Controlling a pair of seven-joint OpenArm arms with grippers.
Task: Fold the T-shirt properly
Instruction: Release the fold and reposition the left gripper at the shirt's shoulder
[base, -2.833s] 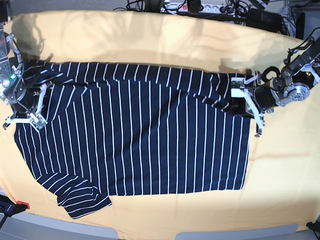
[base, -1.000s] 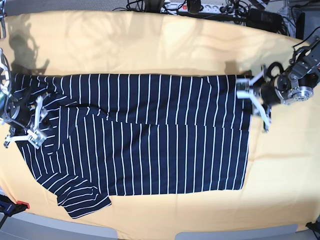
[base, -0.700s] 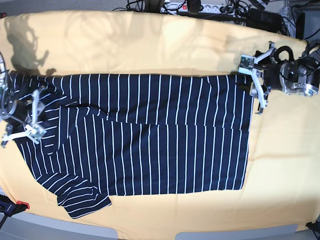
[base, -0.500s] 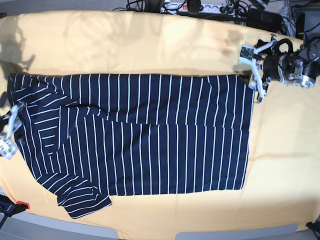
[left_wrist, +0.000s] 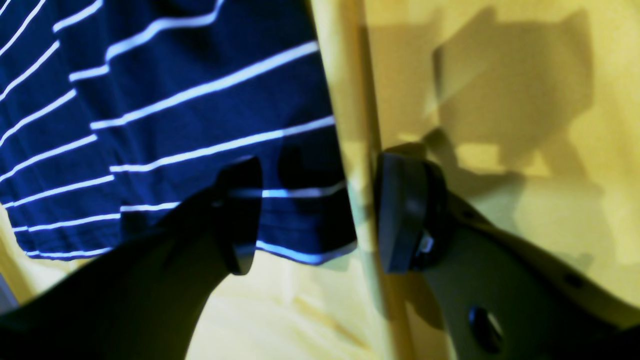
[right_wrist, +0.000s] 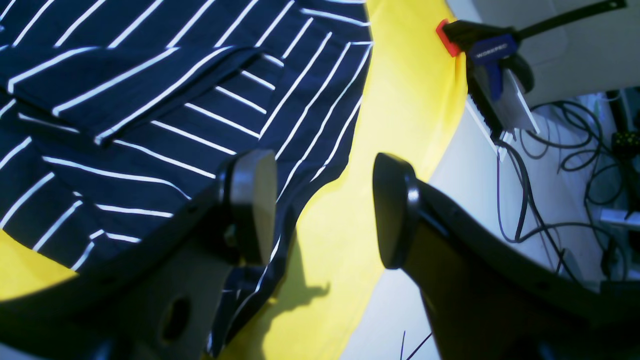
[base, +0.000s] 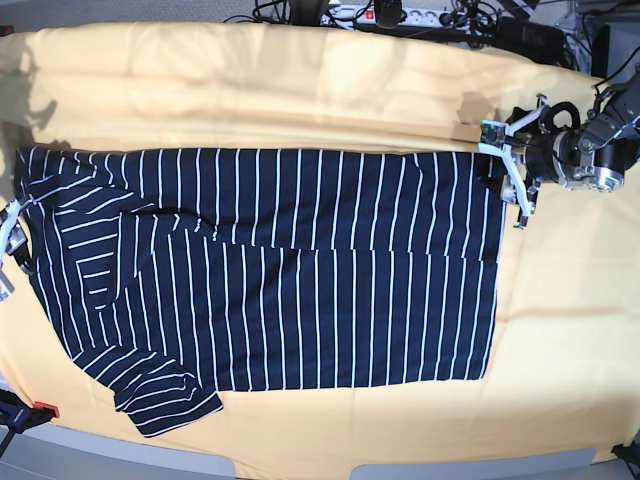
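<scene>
The T-shirt (base: 280, 270), dark navy with thin white stripes, lies spread flat on the yellow cloth, one sleeve folded at the front left. My left gripper (base: 505, 172) hovers open at the shirt's far right corner. In the left wrist view that corner (left_wrist: 175, 100) lies under the gripper (left_wrist: 320, 212), nothing between the pads (left_wrist: 240, 215). My right gripper (base: 8, 250) sits at the view's left edge, beside the collar end. In the right wrist view it (right_wrist: 322, 207) stands open over the shirt's edge (right_wrist: 150, 100), holding nothing.
The yellow cloth (base: 300, 90) covers the whole table. A power strip and cables (base: 400, 14) lie behind the far edge. A red and blue clamp (right_wrist: 480, 50) grips the table's front left corner (base: 30, 410); cables hang below it.
My left gripper has let go of the shirt's far right corner and shifted a little at about the same height. The right gripper has moved left off the shirt to the table's edge. The shirt lies still.
</scene>
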